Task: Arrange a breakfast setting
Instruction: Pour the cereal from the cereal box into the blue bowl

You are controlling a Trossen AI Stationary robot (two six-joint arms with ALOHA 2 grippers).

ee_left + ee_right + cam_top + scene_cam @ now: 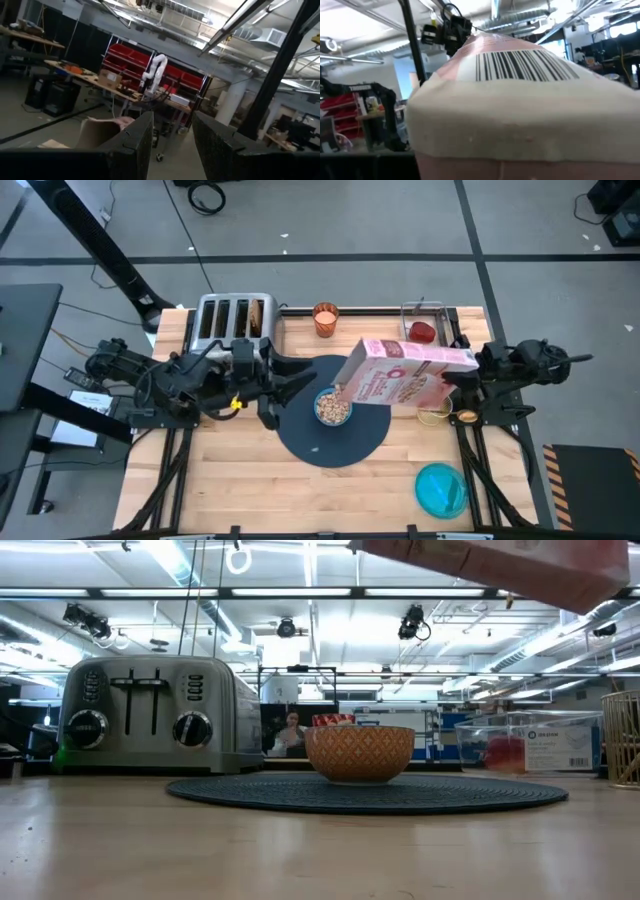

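The right hand (462,387) grips the tilted cereal box (405,372) over the bowl (332,408) on the mat (335,442) mid-table; overtilting could spill cereal. The left hand (300,385) waits open beside the bowl.

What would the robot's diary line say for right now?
right gripper: holds cereal box tilted over bowl | left gripper: open, beside mat

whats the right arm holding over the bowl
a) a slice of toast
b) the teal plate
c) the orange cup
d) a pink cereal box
d: the right gripper holds the pink cereal box tilted over the bowl, which has cereal in it, on the dark mat.
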